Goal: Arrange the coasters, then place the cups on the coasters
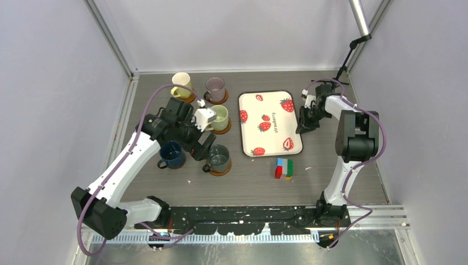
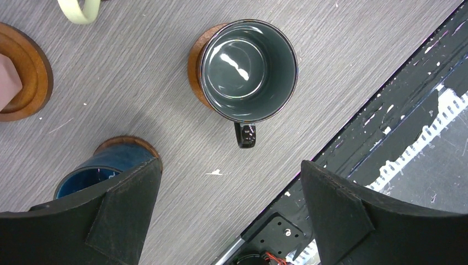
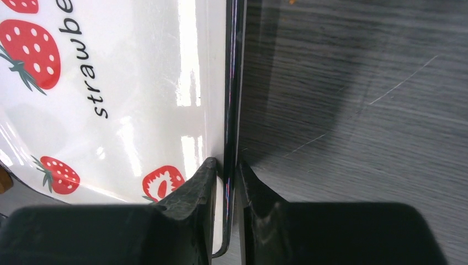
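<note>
Rim of the strawberry tray point(image 3: 165, 127) runs lengthwise between the right gripper's point(image 3: 226, 165) fingers, pinched, the tray spreading to that hand's left. Nearer the cups, the left gripper point(image 2: 229, 171) hangs spread wide, grey cup point(image 2: 248, 69) on its coaster point(image 2: 194, 63) just ahead (handle toward the fingers). Only overhead shows the mauve cup point(image 1: 215, 88), seated beyond.

Glossy cup point(image 2: 248, 69) and tray point(image 3: 138, 83), matt wood-grain table point(image 2: 138, 99).

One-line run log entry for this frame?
left gripper: open, empty, near grey cup on its coaster | right gripper: shut on strawberry tray edge
</note>
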Robot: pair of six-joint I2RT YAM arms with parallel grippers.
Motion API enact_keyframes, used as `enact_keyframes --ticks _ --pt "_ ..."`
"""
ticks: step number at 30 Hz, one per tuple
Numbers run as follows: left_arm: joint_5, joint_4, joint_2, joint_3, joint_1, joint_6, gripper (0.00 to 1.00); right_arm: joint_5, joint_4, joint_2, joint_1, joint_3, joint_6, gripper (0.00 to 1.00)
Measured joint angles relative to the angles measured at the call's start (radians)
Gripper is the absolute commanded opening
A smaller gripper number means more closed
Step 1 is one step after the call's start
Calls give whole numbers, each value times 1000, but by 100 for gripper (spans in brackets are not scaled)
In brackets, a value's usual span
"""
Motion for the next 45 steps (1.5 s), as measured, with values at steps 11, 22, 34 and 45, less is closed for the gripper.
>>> enact_keyframes --ticks 11,22,34,45 --pt "-6 0 0 -2 0 0 100 -29 -19 -35 6 -56 39 41" --pt "10 -7 24 12 41 0 100 -50 -103 -61 -25 -58 49 82" --pt "152 -27 293 337 386 20 100 -116 -168 -320 -102 26 48 86" --pt "193 94 424 356 708 5 100 -185 -90 -482 -189 0 91 88"
